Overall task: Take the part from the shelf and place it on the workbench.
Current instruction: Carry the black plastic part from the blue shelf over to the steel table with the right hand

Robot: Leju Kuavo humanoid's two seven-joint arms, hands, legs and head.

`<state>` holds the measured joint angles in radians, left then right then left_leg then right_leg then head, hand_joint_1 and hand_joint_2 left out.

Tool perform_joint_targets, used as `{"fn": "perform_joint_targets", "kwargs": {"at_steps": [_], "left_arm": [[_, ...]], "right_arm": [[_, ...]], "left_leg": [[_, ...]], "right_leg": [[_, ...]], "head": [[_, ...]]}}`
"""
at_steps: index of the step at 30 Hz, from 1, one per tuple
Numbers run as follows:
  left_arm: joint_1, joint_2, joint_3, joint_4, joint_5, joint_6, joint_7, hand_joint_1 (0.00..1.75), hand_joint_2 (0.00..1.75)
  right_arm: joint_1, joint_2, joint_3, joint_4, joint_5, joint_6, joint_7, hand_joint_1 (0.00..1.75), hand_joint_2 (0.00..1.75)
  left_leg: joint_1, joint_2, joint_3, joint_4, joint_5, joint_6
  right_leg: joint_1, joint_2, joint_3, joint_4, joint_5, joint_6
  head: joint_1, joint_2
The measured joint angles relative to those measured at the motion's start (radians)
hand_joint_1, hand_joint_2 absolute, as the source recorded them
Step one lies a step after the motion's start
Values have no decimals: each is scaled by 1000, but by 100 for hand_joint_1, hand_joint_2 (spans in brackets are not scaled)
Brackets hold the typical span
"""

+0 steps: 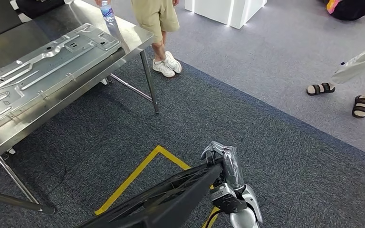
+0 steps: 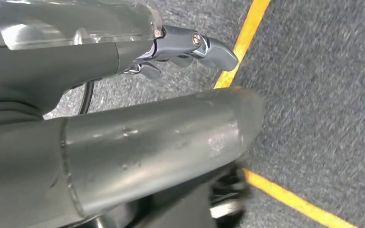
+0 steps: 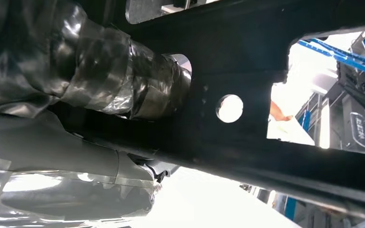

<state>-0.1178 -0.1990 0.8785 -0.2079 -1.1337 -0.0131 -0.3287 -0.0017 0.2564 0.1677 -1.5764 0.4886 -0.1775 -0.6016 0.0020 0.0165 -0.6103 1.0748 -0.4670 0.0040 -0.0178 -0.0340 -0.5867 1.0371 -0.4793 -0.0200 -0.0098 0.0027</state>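
Black perforated part [image 1: 171, 194], carried low over the dark carpet [image 1: 290, 180] and crossing the yellow floor line [image 1: 133, 175]; in my right wrist view its dark frame [image 3: 247, 95] with a round hole runs across. My right robot hand [image 1: 221, 159] grasps the part's end, fingers curled over its edge. My left robot hand [image 2: 147, 142] appears close up in its wrist view, thumb beside the part; I cannot tell its grip. The steel bench [image 1: 133, 35] stands apart, bearing a grey stamped panel [image 1: 38, 71] and a water bottle [image 1: 107, 10]. 2 people [image 1: 159, 19] stand nearby.
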Motion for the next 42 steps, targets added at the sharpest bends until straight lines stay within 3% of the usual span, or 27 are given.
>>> {"fn": "perform_joint_targets", "kwargs": {"at_steps": [2,4,6,7,9,10,11,12,13,14,16,18,21,23,25,26,27,28,30,32,35,37,40,41,42], "left_arm": [[-3,1,0,0,-1,1,0,0,0],[-2,2,0,0,-2,2,0,0,0],[1,2,0,0,-3,2,0,0,0],[0,2,1,0,-4,3,1,0,0],[-2,1,1,0,-6,3,2,0,0],[-2,2,1,0,-7,3,3,0,0],[-2,2,1,0,-8,3,4,0,0],[-2,2,1,0,-9,4,5,0,0],[-2,2,1,0,-10,5,7,0,0],[-2,2,1,0,-10,6,8,0,0],[-3,2,2,0,-11,9,11,0,0],[-2,2,2,0,-11,11,13,0,0],[0,4,5,0,-11,12,16,0,0],[-1,5,6,0,-11,13,16,0,0],[-2,5,6,0,-11,13,16,0,0],[-1,5,7,0,-11,13,16,0,0],[0,5,7,0,-11,13,16,0,0],[1,5,8,0,-11,13,16,0,0],[0,7,8,0,-11,13,16,0,0],[-3,9,8,0,-11,13,16,0,0],[-2,10,9,0,-11,13,16,0,0],[0,10,10,0,-11,13,16,0,0],[-3,10,10,0,-11,13,16,0,0],[-3,10,10,0,-11,13,16,0,0],[-2,10,10,0,-11,13,16,0,0]], "right_arm": [[0,0,-1,-1,-1,0,0,175,0],[0,0,-2,-2,-1,-1,-1,175,0],[-1,0,-2,-4,-1,-1,-1,175,0],[-2,-1,-3,-5,-2,-1,-1,175,0],[-2,-1,-5,-7,-2,0,-2,175,0],[-1,-2,-7,-7,-2,0,-2,175,0],[0,-2,-9,-7,-2,1,-2,175,0],[1,-3,-11,-7,-2,1,-2,175,0],[1,-3,-12,-7,-2,1,-2,175,0],[0,-3,-12,-7,-2,1,-2,175,0],[-2,-4,-13,-7,-1,2,-2,175,0],[-2,-4,-15,-8,-1,2,-1,175,0],[-3,-3,-17,-9,0,2,-2,175,0],[-3,-1,-17,-9,0,2,-2,175,0],[-3,-1,-18,-9,0,2,-2,175,0],[-3,-1,-19,-9,0,2,-2,175,0],[-3,-1,-20,-9,0,2,-2,175,0],[-3,-1,-20,-9,0,2,-2,175,0],[-4,-1,-20,-9,0,2,-2,175,0],[-5,-1,-20,-9,0,2,-2,175,0],[-7,-1,-21,-10,0,2,-2,175,0],[-10,-1,-21,-10,0,2,-2,175,0],[-10,-2,-22,-10,0,2,-2,175,0],[-9,-3,-22,-9,0,2,-2,175,0],[-8,-4,-22,-9,0,2,-2,175,0]], "left_leg": [[-9,13,31,-63,11,9],[-9,4,33,-71,13,17],[-4,-5,43,-87,22,27],[0,-9,47,-95,26,32],[0,-17,48,-97,28,38],[-1,-22,47,-96,27,39],[-2,-28,47,-94,26,39],[-2,-35,47,-91,24,38],[-2,-42,47,-87,22,36],[-2,-50,47,-81,19,33],[-4,-61,41,-68,11,25],[-5,-69,33,-62,8,16],[-2,-65,26,-47,-5,2],[0,-44,-12,38,-56,-9],[4,-28,-77,172,-115,-18],[5,-25,-98,216,-125,-20],[6,-23,-102,221,-115,-20],[6,-22,-86,187,-88,-18],[2,-12,-16,47,-19,-6],[-7,3,35,-57,10,8],[-11,-4,46,-83,13,21],[-4,-12,54,-99,23,31],[-2,-21,58,-105,26,40],[-2,-26,58,-104,26,40],[-2,-32,58,-102,24,40]], "right_leg": [[1,-8,2,-1,-1,9],[3,-17,5,-6,-1,20],[3,-8,4,11,-17,29],[3,3,-10,45,-40,32],[2,24,-68,169,-103,33],[2,28,-100,230,-125,34],[2,29,-120,265,-129,34],[2,30,-123,264,-113,34],[2,32,-104,220,-78,33],[1,38,-73,150,-39,31],[0,56,-21,36,5,26],[3,64,-12,10,5,19],[1,50,-9,1,10,3],[-2,37,-7,-4,12,-6],[-1,24,-7,-4,10,-9],[-1,18,-7,-4,9,-10],[0,13,-6,-4,9,-10],[1,9,-4,-4,8,-10],[3,0,2,-4,5,-8],[5,-8,5,-6,3,-1],[4,-17,8,-11,3,15],[3,-2,-1,19,-20,24],[2,25,-83,189,-107,30],[2,28,-109,239,-121,32],[1,29,-121,255,-115,33]], "head": [[0,0],[0,0],[0,0],[0,0],[0,0],[0,0],[0,0],[0,0],[0,0],[0,0],[0,0],[0,0],[0,0],[0,0],[0,0],[0,0],[0,0],[0,0],[0,0],[0,0],[0,0],[0,0],[0,0],[0,0],[0,0]]}}
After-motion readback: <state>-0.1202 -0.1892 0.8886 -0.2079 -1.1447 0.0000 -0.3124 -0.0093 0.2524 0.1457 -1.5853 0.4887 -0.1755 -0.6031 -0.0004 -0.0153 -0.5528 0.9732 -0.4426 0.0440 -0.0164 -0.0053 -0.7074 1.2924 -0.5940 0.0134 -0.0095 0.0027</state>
